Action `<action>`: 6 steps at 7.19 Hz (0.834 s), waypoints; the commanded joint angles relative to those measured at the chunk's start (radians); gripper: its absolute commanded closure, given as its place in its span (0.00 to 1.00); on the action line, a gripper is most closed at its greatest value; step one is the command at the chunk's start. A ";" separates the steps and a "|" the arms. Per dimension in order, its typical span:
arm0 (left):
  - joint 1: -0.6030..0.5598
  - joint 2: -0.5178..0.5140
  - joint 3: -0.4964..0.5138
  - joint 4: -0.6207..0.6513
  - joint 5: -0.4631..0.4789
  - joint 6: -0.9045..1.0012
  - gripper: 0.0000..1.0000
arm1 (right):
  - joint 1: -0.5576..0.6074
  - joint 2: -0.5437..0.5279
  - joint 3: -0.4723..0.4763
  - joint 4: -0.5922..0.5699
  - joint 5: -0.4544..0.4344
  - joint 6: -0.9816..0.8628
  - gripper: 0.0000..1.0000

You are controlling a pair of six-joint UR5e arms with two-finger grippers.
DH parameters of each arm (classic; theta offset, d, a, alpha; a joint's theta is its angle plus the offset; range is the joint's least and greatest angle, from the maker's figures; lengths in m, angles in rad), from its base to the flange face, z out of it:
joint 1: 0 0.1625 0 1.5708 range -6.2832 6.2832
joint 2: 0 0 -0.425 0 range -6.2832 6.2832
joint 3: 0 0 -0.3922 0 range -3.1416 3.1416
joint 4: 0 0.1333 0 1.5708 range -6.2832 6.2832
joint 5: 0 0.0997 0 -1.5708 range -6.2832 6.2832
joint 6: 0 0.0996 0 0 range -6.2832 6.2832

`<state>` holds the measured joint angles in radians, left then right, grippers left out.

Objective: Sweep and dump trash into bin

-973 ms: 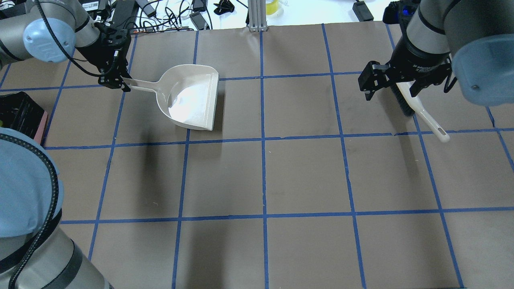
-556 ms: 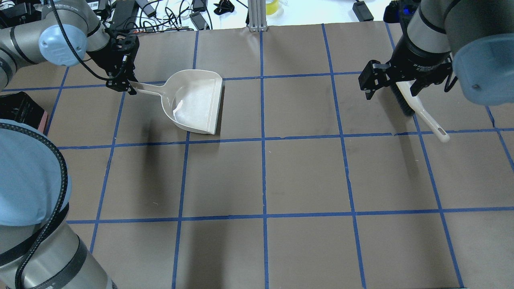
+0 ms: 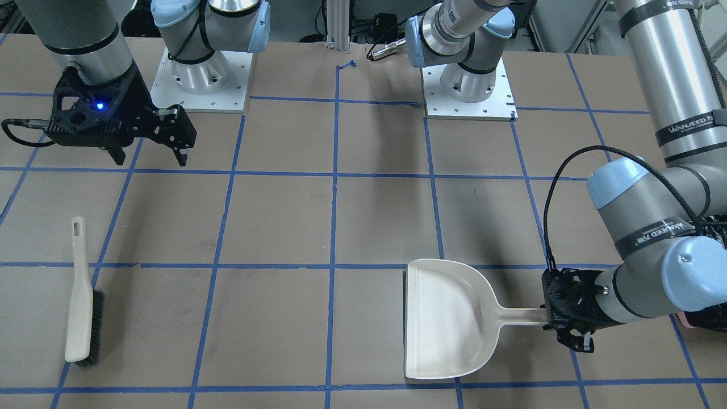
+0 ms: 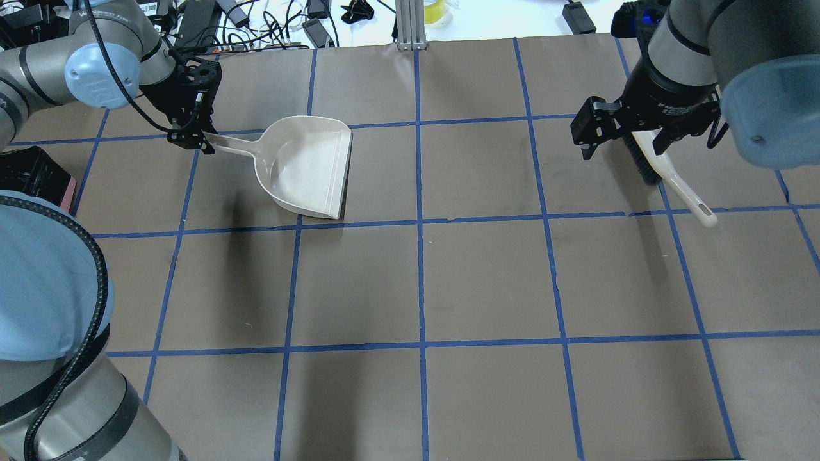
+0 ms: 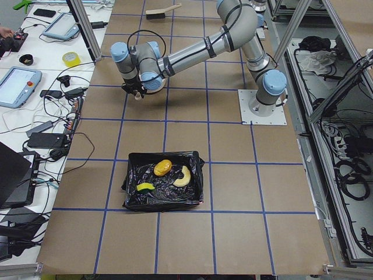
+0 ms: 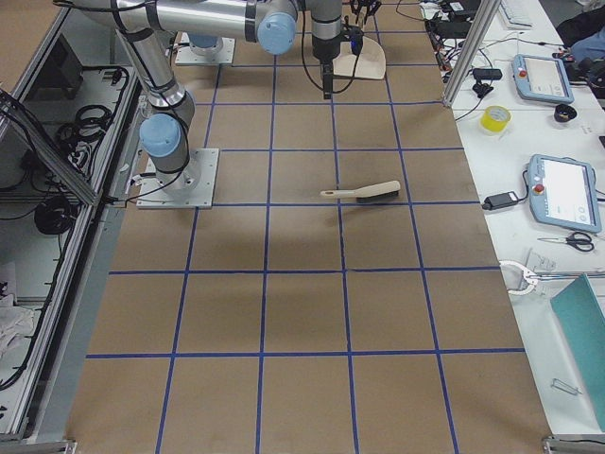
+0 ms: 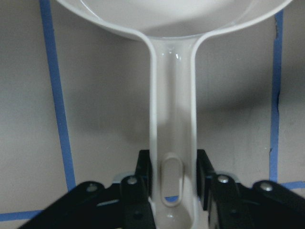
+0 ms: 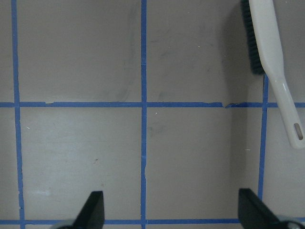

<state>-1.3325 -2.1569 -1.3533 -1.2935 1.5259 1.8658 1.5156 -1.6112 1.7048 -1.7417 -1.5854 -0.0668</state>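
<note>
My left gripper (image 4: 192,137) (image 3: 559,321) is shut on the handle of the off-white dustpan (image 4: 311,166) (image 3: 448,318). The pan is empty and lies level at the table. In the left wrist view the fingers (image 7: 143,176) clamp the handle end on both sides. The bin (image 5: 195,198), lined with a black bag, stands at the table's left end. The trash lies inside it: an amber lump (image 5: 162,167), a tan curved piece (image 5: 184,177) and a yellow wedge (image 5: 145,187). My right gripper (image 4: 624,150) (image 3: 150,156) hangs open and holds nothing.
An off-white hand brush (image 4: 672,179) (image 3: 79,301) (image 8: 267,43) lies on the table under and beside my right gripper. Part of the bin (image 4: 32,179) shows at the left edge of the overhead view. Cables and devices line the far table edge.
My left gripper moved slightly down with the dustpan, and the pan's glare faded as it levelled out. The right gripper and the brush stayed put.
</note>
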 commanded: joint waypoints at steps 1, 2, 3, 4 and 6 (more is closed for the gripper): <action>0.000 0.037 -0.004 0.017 0.008 -0.017 0.32 | 0.000 0.001 -0.001 -0.001 0.002 0.002 0.00; -0.011 0.082 0.000 0.011 0.013 -0.042 0.32 | 0.000 0.001 0.001 0.001 -0.008 -0.010 0.00; -0.020 0.116 -0.001 -0.025 0.011 -0.084 0.32 | 0.000 0.001 0.001 0.001 -0.001 0.001 0.00; -0.052 0.165 0.000 -0.100 0.011 -0.246 0.32 | 0.000 0.001 0.001 -0.001 -0.001 -0.007 0.00; -0.161 0.273 -0.003 -0.220 0.011 -0.658 0.25 | 0.000 0.001 0.001 -0.001 0.005 -0.001 0.00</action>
<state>-1.4307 -1.9502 -1.3535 -1.4449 1.5370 1.4402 1.5156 -1.6107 1.7057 -1.7425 -1.5821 -0.0717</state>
